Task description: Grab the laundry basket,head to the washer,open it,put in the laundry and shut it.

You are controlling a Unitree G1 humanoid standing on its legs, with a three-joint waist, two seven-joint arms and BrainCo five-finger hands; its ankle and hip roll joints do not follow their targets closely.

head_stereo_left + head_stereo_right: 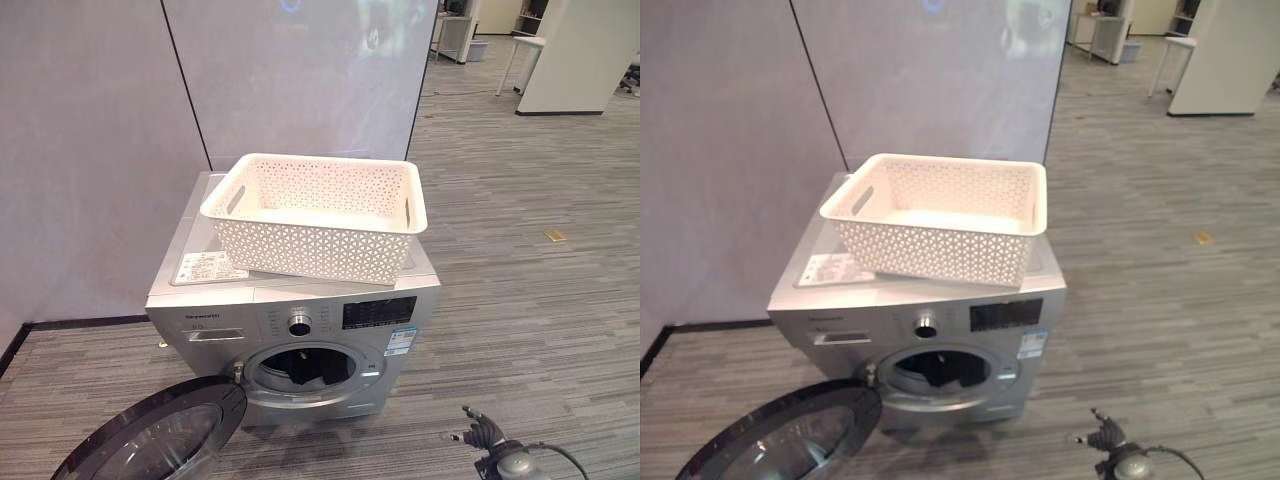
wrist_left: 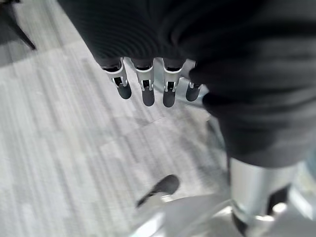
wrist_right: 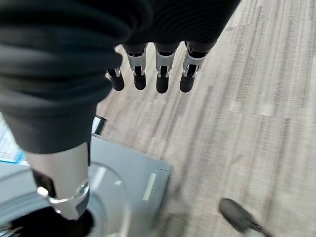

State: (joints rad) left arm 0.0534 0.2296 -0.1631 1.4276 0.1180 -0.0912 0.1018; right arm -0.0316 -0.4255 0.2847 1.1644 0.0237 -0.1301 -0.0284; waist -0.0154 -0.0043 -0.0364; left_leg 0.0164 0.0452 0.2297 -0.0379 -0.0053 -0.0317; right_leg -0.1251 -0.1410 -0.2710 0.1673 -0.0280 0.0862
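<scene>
**Basket on top, door hanging open**

Grey plank floor, grey partition behind. The white lattice laundry basket sits on the silver washer, whose round door swings down-left; dark laundry shows in the drum, hard to make out. My left hand and right hand hang with straight, relaxed fingers, holding nothing.

open office, grey partition panels, carpet-tile floor, desks
</scene>
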